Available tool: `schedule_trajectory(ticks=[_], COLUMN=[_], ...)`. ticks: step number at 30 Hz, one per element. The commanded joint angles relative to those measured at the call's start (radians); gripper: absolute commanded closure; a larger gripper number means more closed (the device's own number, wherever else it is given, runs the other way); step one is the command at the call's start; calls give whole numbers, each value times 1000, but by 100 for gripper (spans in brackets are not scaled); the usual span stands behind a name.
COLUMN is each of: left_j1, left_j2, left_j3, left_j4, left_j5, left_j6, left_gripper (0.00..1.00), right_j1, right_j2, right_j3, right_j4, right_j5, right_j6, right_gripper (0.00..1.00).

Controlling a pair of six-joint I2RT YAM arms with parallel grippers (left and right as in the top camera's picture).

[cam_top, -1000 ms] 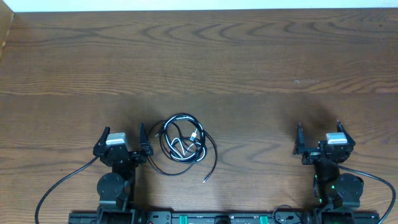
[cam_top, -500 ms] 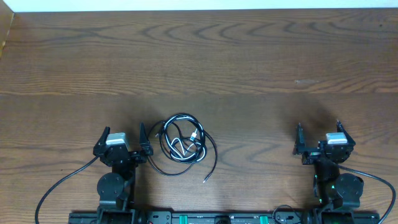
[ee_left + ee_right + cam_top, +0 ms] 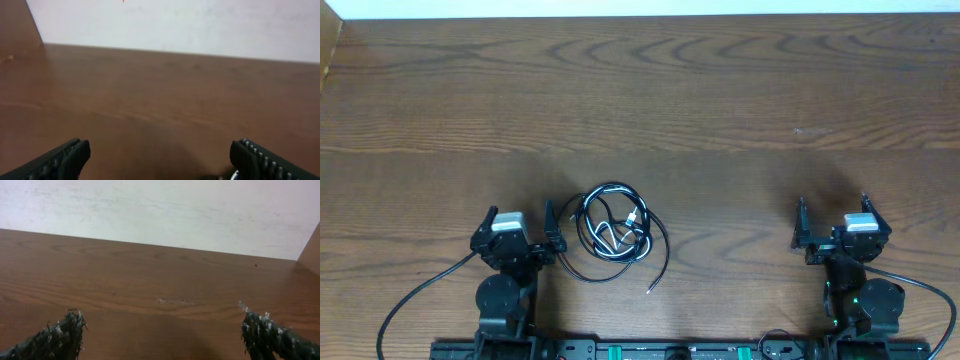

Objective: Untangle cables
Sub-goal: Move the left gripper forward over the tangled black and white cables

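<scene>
**Left gripper (image 3: 519, 208) and right gripper (image 3: 832, 202) both spread wide, nothing held**

Overhead: both grippers are raised above the near edge of the table (image 3: 640, 100), fingers pointing away from the bases. Nothing is between either pair of fingers.

Cables (image 3: 612, 225): one tangled bundle just to the right of the left gripper. Its outer black loop is right beside that gripper's right finger (image 3: 549, 218); can't tell whether they touch. The black loops overlap, with a white cable (image 3: 611, 238) threaded through the middle. One black tail (image 3: 658, 268) runs out of the bundle back toward the bases and ends in a small light plug. From the right gripper the bundle is well off to its left, with bare wood between.

Left wrist cam: left gripper (image 3: 160, 152) shows two dark finger tips at the bottom corners, a wide gap, and only tabletop and a pale wall (image 3: 175, 20) ahead. The bundle is off to the side and not visible here, apart from a small white bit at the bottom edge by the right finger that is too small to identify.

Right wrist cam: right gripper (image 3: 162, 327), same picture. Fingers far apart, bare wood ahead, no cables. Only the overhead shows the tangle's layout.
</scene>
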Motion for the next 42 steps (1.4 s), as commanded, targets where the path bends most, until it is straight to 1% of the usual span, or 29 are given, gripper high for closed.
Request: schedule_trajectory(ticks=[1, 10, 16, 21, 26, 33, 42], left_j1=[5, 4, 3, 3, 3, 3, 2], left_j2=[67, 341, 546, 668, 744, 790, 844], left_j3=[50, 182, 321, 404, 457, 524, 558], left_j4=[-25, -51, -149, -212, -257, -349, -385], left_j5=[28, 69, 72, 74, 94, 94, 121], left_j6=[6, 6, 6, 5, 6, 6, 14], left_gripper=[5, 5, 5, 5, 5, 5, 5], right_j1=[8, 8, 8, 8, 8, 8, 8], right_j2=[-2, -2, -2, -2, -2, -2, -2], right_j3=[-1, -1, -1, -1, -1, -1, -1], right_j4=[-3, -3, -3, -3, -3, -3, -3], right_j5=[-6, -6, -6, -6, -6, -7, -6], right_j6=[-13, -13, -13, -13, -13, -13, -13], right_gripper=[1, 1, 1, 1, 1, 1, 1])
